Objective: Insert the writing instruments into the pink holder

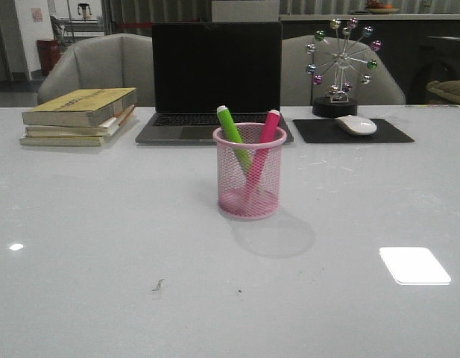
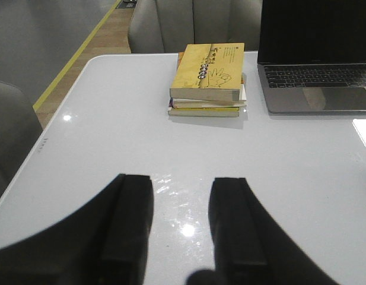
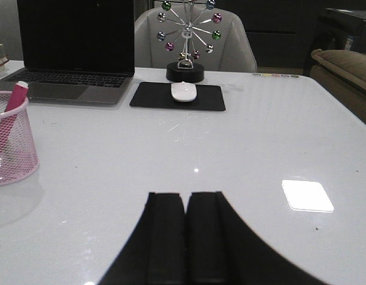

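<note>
The pink holder [image 1: 250, 173] stands upright at the middle of the white table. Inside it lean a lime green marker [image 1: 231, 128] and a hot pink marker [image 1: 268, 128], crossing, their pale ends above the rim. The right wrist view catches the holder [image 3: 10, 142] with the pink marker [image 3: 15, 99] in it. Neither gripper shows in the front view. My left gripper [image 2: 181, 185] is open over bare table with nothing between its fingers. My right gripper [image 3: 186, 199] is shut, empty, well apart from the holder.
A laptop [image 1: 213, 78] sits behind the holder. A stack of books [image 1: 79, 115] lies at the back left. A white mouse [image 1: 355, 124] rests on a black pad [image 1: 353, 131] at the back right, beside a ball-wheel ornament [image 1: 340, 63]. Chairs stand beyond the table.
</note>
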Available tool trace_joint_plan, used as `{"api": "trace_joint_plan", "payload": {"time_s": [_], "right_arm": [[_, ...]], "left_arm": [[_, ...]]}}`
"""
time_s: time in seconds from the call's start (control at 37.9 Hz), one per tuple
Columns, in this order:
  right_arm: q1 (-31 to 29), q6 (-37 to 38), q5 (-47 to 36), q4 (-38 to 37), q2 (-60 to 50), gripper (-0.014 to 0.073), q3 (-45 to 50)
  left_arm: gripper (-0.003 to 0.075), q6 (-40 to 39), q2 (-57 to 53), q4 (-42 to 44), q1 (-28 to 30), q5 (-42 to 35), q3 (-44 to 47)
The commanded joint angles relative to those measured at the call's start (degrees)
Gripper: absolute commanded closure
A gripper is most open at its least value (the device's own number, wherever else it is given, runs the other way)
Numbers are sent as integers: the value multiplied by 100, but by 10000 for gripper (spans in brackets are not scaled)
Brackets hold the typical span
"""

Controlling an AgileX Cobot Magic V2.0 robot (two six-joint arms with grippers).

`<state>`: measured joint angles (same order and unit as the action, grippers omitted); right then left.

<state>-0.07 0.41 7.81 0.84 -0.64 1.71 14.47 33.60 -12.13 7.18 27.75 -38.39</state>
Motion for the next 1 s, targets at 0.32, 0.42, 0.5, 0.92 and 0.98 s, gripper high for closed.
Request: {"api": "trace_joint_plan", "payload": {"time_s": [0.32, 0.42, 0.5, 0.92, 0.98], "right_arm": [[-31, -41, -469, -46, -78, 538, 5], [-31, -41, -469, -46, -78, 538, 5], [-31, -41, -469, -46, -78, 538, 5], [-31, -41, -469, -46, -78, 538, 5], [-31, -41, -469, -46, -78, 538, 5]], "left_arm": [[630, -35, -250, -87, -350, -557, -157], [621, -35, -591, -87, -707, -1083, -48], [621, -35, -936, -96, -928, -1722, 134], [621, -35, -2818, -96, -1102, -2775, 1739], [621, -35, -3069, -96, -1102, -2775, 1972]]}}
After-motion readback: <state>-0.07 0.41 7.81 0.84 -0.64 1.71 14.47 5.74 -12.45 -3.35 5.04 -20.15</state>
